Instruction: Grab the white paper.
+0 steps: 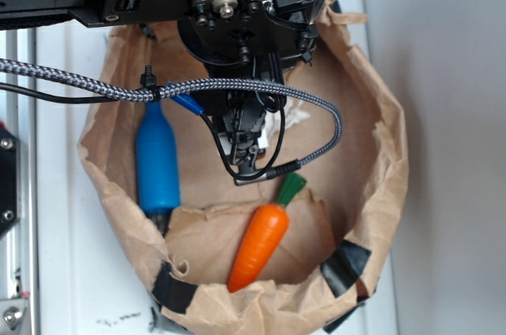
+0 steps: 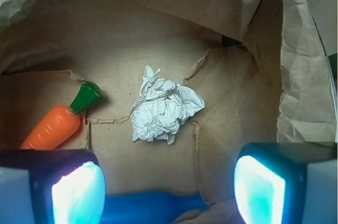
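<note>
Released jaws of the gripper (image 2: 169, 187) hover over the bag floor, approaching; white paper (image 2: 165, 110) lies ahead between them. Next: descend, then clench.

I see a wide, torn-rimmed brown paper bag (image 1: 379, 193) patched with black tape (image 1: 345, 265), sitting on a white surface (image 1: 71, 272). On its creased floor lie three things: a crumpled white paper wad (image 2: 163, 112) near the middle, an orange plastic carrot with a green top (image 2: 60, 121) beside it but apart, and a blue plastic bottle-shaped toy (image 1: 157, 159) along one wall.
</note>
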You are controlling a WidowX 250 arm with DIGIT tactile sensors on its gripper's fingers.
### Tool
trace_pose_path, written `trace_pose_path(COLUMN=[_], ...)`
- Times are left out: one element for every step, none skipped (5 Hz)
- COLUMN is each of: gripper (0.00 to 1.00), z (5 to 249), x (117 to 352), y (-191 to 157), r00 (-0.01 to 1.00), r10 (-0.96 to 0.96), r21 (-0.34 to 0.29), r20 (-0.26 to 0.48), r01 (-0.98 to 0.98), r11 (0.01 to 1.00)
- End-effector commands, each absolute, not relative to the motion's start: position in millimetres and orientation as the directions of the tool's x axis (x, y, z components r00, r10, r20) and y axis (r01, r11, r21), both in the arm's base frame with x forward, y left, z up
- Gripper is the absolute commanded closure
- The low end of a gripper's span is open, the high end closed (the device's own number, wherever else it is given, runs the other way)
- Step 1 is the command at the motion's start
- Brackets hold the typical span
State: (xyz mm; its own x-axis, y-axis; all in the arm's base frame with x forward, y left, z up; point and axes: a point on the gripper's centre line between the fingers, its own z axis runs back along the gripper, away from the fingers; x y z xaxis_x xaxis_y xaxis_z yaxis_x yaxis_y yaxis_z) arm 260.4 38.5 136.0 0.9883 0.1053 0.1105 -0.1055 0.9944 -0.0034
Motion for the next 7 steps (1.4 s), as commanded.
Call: trace_pose_path(gripper=[0.0, 0.0, 0.0, 0.0, 0.0, 1.0, 1.0], z=[135.6, 107.1, 86.2, 63.8, 47.2, 30.3, 37.7], x=[239.6, 255.5, 284.5, 309.1, 318.7, 311.3, 312.7], y=[18.5, 16.7, 21.6, 37.0, 47.3, 44.6, 47.4], r00=[0.944, 0.906, 0.889, 0.873, 0.86, 0.863, 0.87], r10=[0.29, 0.388, 0.418, 0.446, 0.461, 0.465, 0.452], r21=[-0.078, -0.092, -0.085, -0.101, -0.101, -0.074, -0.083], r20=[0.156, 0.168, 0.185, 0.199, 0.217, 0.197, 0.197], r01=[-0.281, -0.378, -0.409, -0.435, -0.45, -0.46, -0.445], r11=[0.956, 0.921, 0.908, 0.895, 0.887, 0.885, 0.892])
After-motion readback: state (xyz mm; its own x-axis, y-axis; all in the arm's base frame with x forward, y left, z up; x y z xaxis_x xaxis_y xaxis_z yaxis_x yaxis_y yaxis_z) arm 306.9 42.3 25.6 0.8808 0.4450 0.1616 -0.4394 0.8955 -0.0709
